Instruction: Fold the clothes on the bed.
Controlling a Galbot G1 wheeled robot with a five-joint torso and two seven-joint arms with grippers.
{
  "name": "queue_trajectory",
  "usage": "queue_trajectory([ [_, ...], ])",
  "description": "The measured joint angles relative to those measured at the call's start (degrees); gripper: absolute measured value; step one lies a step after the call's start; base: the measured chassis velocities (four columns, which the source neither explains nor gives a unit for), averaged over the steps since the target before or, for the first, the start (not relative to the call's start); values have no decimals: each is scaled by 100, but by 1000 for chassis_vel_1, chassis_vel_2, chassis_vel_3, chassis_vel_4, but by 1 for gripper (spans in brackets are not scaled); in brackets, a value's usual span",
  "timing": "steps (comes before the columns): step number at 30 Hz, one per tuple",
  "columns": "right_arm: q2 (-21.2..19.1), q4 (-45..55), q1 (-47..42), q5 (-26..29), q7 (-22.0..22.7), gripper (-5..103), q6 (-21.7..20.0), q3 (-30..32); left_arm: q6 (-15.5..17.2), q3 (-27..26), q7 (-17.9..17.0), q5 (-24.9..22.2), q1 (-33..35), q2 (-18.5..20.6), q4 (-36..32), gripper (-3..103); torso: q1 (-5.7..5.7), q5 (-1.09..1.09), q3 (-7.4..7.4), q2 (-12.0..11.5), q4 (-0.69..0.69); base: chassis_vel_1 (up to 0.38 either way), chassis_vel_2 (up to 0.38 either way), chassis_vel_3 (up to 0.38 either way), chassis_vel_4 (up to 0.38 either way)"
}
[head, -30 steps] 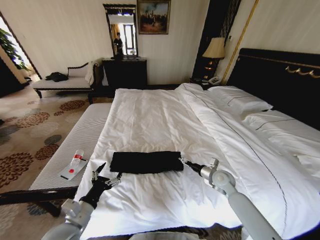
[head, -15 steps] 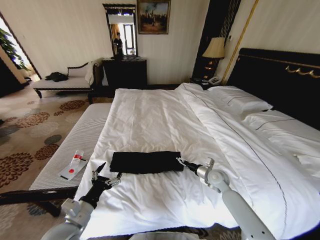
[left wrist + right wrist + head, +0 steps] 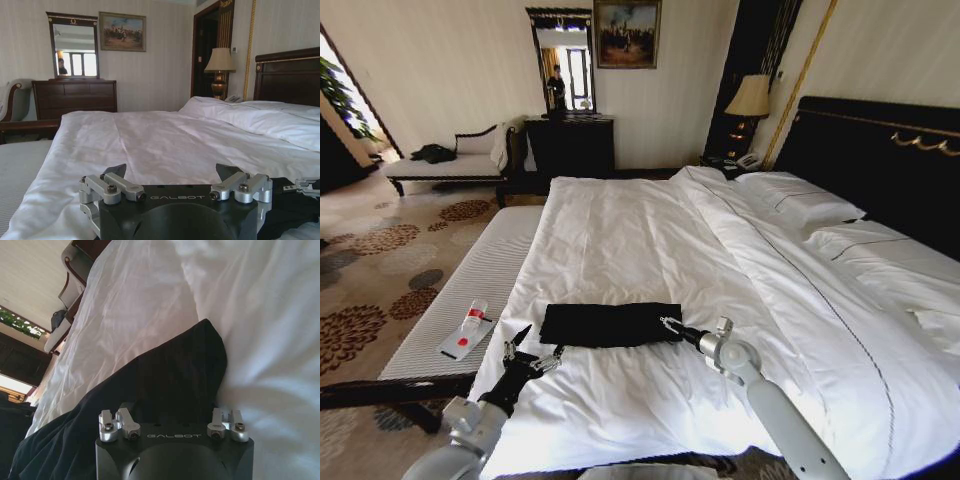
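Black clothes (image 3: 611,324) touching right tool (image 3: 667,323), seemingly.

You see two pale grey tubular arms with rounded silver wrist joints. Each gripper (image 3: 172,175) body is matte black, marked GALBOT in grey, with silver linkage bars, dark screws and black fingertips (image 3: 116,171).

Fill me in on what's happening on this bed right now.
A two-armed robot is folding a black T-shirt on the white bed. The shirt lies as a long folded band across the duvet near the foot of the bed. The right end effector is at the band's right end, right against the fabric. The left end effector hovers open just off the band's left end, touching nothing. A long white bench stands beside the bed.
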Motion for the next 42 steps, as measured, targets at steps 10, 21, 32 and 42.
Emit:
queue_trajectory([
  [10, 50, 57, -34, -119, 16, 29, 41, -82, 1, 0, 0, 0, 0, 1, 1, 100, 0, 0, 0, 0, 0, 0, 0, 0, 0],
  [21, -9, 119, -47, -195, 35, 5, 39, -80, 2, 0, 0, 0, -1, 0, 2, 100, 0, 1, 0, 0, 1, 0, 0, 0, 0],
  [32, -304, 457, -157, -173, 133, 5, -80, 97, 2, 0, -1, 0, -1, 1, 2, 100, 0, 1, 0, 0, 2, 0, 0, 0, 0],
  [42, -974, 705, -415, -101, 179, 5, -218, 691, 2, -1, -1, 0, -1, 1, 2, 100, 0, 2, 0, 0, -1, 0, 0, 0, 0],
])
